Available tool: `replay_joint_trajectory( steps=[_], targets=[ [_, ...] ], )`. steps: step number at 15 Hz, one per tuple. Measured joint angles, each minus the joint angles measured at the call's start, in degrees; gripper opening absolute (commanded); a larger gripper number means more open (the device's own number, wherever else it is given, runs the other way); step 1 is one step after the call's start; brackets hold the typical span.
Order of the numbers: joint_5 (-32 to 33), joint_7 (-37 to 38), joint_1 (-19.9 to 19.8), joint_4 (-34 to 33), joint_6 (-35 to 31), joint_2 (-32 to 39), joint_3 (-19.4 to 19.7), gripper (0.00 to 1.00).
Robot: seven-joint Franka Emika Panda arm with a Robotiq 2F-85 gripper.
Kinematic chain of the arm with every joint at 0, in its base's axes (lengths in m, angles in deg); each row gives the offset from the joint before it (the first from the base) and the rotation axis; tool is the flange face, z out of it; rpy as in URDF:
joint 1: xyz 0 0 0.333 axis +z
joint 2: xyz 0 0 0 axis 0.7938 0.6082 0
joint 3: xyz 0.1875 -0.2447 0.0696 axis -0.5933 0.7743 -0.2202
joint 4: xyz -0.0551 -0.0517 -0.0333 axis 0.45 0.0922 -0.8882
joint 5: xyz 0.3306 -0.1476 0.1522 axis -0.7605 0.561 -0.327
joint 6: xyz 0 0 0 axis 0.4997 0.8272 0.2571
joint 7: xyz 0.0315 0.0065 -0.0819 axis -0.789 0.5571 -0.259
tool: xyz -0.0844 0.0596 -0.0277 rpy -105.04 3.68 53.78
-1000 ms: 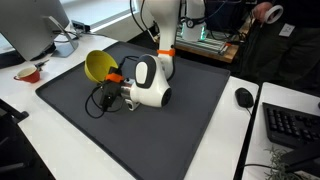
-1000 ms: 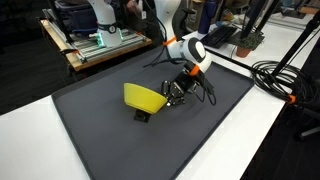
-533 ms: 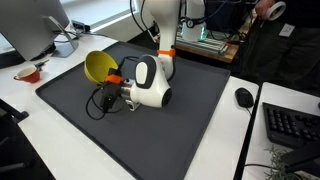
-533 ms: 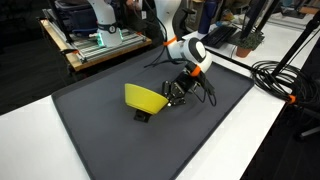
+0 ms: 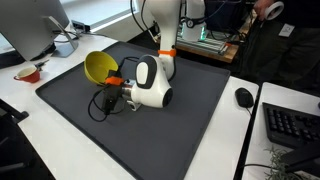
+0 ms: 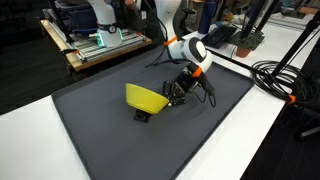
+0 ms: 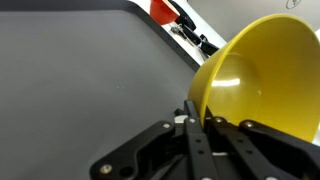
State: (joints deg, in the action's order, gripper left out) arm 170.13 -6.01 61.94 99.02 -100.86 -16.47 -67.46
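Gripper (image 7: 201,119) clenched on the rim of the yellow bowl (image 7: 262,82). In the wrist view the fingers (image 7: 190,128) sit on either side of the rim, one inside and one outside.

The bowl is tilted steeply, almost on its side. In an exterior view the bowl (image 5: 97,66) opens toward the camera, with the gripper (image 5: 109,84) at its lower right edge. In an exterior view from the opposite side the bowl (image 6: 145,97) shows its outer wall, with the gripper (image 6: 171,92) just beside it on the right.

The bowl is over the black mat (image 5: 195,125), near the mat's middle in that view and well inside the edge. Cannot tell if the bowl's lower edge touches the mat. A small dark object (image 6: 143,116) lies under the bowl.

The white arm (image 5: 150,86) lies low over the mat, with a black cable looping near the gripper.

Off the mat on the white table: a red cup (image 5: 30,72) near the monitor (image 5: 35,25), and a mouse (image 5: 244,97) and keyboard (image 5: 292,125) on the other side. A cable bundle (image 6: 276,76) lies beside the mat. A red thing (image 7: 163,8) shows past the mat edge in the wrist view, too small to name.
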Motion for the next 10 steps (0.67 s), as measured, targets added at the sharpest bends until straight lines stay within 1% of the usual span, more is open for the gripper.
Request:
replay_joint_trajectory(
  steps=[1,3,6,10],
  targets=[
    [-0.11,-0.48,-0.02,0.0,-0.02,0.0,-0.04,0.32],
    [-0.44,-1.15,-0.1,-0.02,-0.02,-0.01,-0.13,0.44],
    [-0.74,-2.32,-0.14,-0.04,-0.02,-0.02,-0.21,0.66],
    [-0.81,-2.89,-0.15,-0.04,-0.02,-0.02,-0.24,0.93]
  ],
)
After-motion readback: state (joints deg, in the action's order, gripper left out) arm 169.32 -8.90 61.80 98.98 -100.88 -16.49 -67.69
